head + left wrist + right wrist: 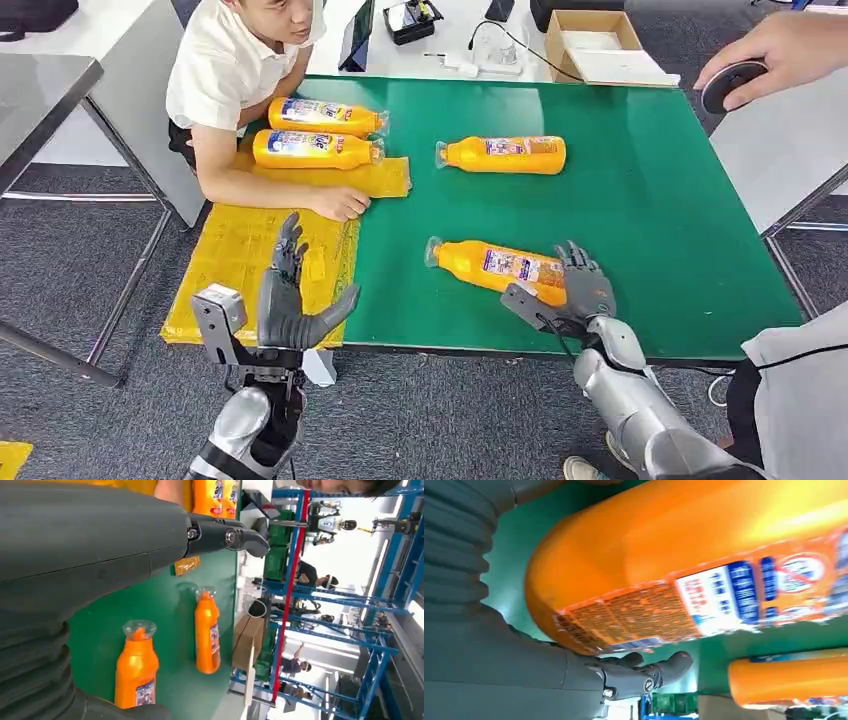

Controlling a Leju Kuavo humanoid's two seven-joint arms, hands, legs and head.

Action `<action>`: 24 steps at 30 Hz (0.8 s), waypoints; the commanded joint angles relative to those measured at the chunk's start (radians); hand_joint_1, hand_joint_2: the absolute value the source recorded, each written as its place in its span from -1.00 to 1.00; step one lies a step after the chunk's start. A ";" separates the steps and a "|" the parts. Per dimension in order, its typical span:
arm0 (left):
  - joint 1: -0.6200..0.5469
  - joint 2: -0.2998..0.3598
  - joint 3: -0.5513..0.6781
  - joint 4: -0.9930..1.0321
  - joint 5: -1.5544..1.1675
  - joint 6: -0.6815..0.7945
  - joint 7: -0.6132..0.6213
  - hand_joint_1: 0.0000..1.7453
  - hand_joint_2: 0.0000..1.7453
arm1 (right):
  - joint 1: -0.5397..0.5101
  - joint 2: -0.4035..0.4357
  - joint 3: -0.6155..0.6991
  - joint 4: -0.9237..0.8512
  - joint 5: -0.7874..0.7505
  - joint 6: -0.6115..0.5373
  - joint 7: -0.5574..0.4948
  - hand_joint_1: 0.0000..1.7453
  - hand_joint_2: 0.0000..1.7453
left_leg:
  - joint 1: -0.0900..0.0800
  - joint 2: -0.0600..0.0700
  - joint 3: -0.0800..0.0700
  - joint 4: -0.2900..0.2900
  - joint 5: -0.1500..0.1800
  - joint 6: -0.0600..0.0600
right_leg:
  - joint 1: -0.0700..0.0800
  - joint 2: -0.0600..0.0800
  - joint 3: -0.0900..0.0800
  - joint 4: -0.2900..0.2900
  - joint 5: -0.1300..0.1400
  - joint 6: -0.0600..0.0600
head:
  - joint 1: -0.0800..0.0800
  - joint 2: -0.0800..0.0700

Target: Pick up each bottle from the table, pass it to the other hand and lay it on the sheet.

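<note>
Four orange bottles with clear caps lie on their sides. Two rest on the yellow sheet (240,250) at the table's left: bottle one (325,116) and bottle two (315,150). A third bottle (505,154) (207,635) lies on the green table (650,200) at mid-back. The nearest bottle (490,266) (136,667) (684,555) lies near the front edge. My right hand (583,288) is at its base, thumb on one side, fairly straight fingers (659,672) on the other, and the bottle rests on the table. My left hand (290,295) (100,555) stands open over the sheet's front part, holding nothing.
A person leans on the far left corner, with a forearm and hand (340,203) on the sheet beside the two bottles. Another person's hand (770,55) holds a dark round object at the upper right. A third person (800,400) stands at the front right. A cardboard box (590,45) sits behind the table.
</note>
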 commanded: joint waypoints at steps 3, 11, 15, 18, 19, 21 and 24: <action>-0.078 0.001 0.026 0.104 0.053 -0.027 0.025 -1.00 1.00 | -0.109 0.037 0.054 0.087 0.027 0.062 0.029 -1.00 1.00 | 0.000 0.002 0.003 0.000 -0.001 -0.001 | 0.000 0.001 0.002 0.001 -0.001 -0.002 | 0.000 0.000; -0.092 -0.007 0.037 0.137 0.067 -0.014 0.023 -1.00 1.00 | -0.096 0.046 0.067 0.127 0.031 0.161 0.053 -0.82 1.00 | 0.001 -0.001 0.002 -0.001 -0.001 -0.001 | 0.001 0.000 0.002 0.000 -0.001 -0.002 | 0.000 0.000; -0.100 -0.012 0.036 0.152 0.071 -0.014 0.021 -1.00 1.00 | -0.090 0.037 0.059 0.140 0.021 0.205 0.064 0.94 1.00 | 0.001 -0.001 0.003 0.000 -0.001 -0.002 | 0.001 -0.001 0.004 0.000 -0.001 -0.002 | 0.000 0.000; -0.104 -0.016 0.033 0.165 0.078 -0.015 0.020 -1.00 1.00 | -0.081 0.026 0.058 0.150 0.016 0.260 0.074 1.00 1.00 | 0.001 -0.002 0.004 -0.001 -0.001 -0.002 | 0.001 -0.002 0.005 -0.001 -0.001 -0.002 | 0.000 0.000; -0.105 -0.017 0.033 0.167 0.080 -0.014 0.018 -1.00 1.00 | -0.077 0.023 0.058 0.152 0.015 0.263 0.073 1.00 1.00 | 0.001 -0.002 0.004 -0.001 0.000 -0.001 | 0.001 -0.002 0.004 -0.002 -0.001 -0.002 | 0.000 0.000; -0.105 -0.018 0.034 0.166 0.083 -0.013 0.013 -1.00 1.00 | -0.070 0.023 0.055 0.154 0.012 0.267 0.079 1.00 1.00 | 0.001 -0.003 0.005 -0.001 0.000 -0.001 | 0.001 -0.003 0.005 -0.002 -0.001 -0.002 | 0.000 0.000; -0.107 -0.017 0.035 0.165 0.086 -0.012 0.011 -1.00 1.00 | -0.070 0.025 0.049 0.163 0.004 0.293 0.088 1.00 1.00 | 0.002 -0.004 0.008 -0.002 -0.001 -0.002 | 0.002 -0.004 0.008 -0.003 -0.002 -0.003 | 0.000 0.000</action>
